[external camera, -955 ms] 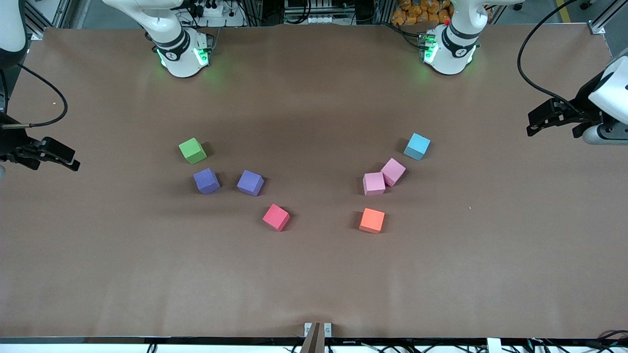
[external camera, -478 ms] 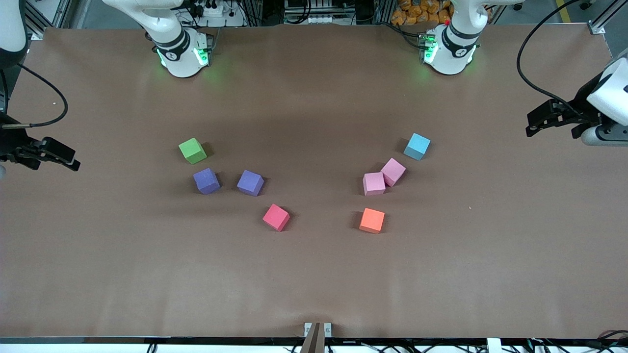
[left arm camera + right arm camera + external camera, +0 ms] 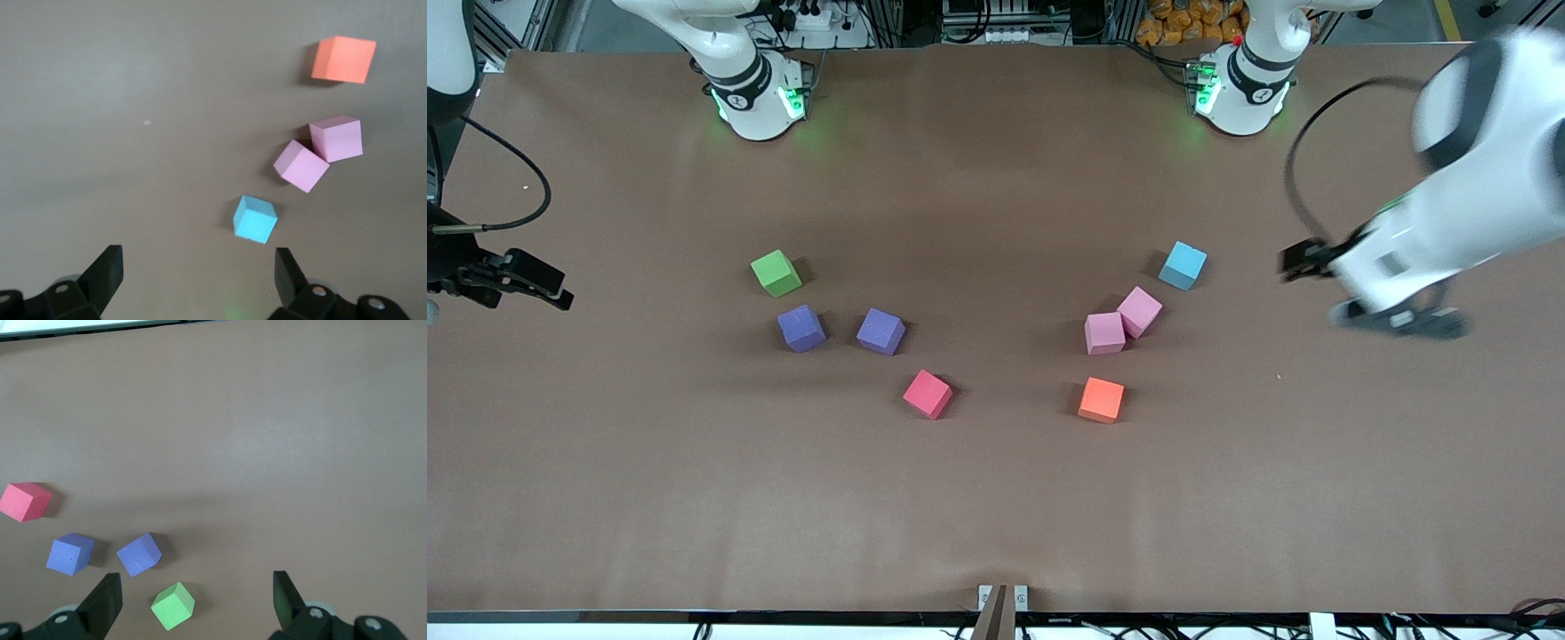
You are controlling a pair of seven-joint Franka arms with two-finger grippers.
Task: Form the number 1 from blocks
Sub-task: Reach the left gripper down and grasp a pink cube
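Two pink blocks [image 3: 1105, 333] [image 3: 1140, 311] touch at a corner, with the orange block [image 3: 1101, 399] nearer the camera. The red block [image 3: 927, 394] lies mid-table, and two purple blocks [image 3: 881, 332] [image 3: 801, 328] sit toward the right arm's end. My left gripper [image 3: 1303, 260] hangs open and empty over the table beside the light blue cube [image 3: 1183, 265]. In the left wrist view, the left gripper [image 3: 198, 267] frames that cube [image 3: 255, 219], the pinks [image 3: 301, 165] [image 3: 335, 139] and the orange [image 3: 343, 59]. My right gripper [image 3: 538, 284] waits open at its table end; [image 3: 193, 593] in its wrist view.
A green cube [image 3: 775, 273] sits beside the purple blocks, farther from the camera, and shows close under the right gripper as the green cube [image 3: 173, 605]. Brown paper [image 3: 996, 498] covers the table. The arm bases [image 3: 756, 98] [image 3: 1240, 89] stand along the back edge.
The left arm has swung in from its table end toward the light blue cube, its gripper still open. The right arm and all blocks have not moved.
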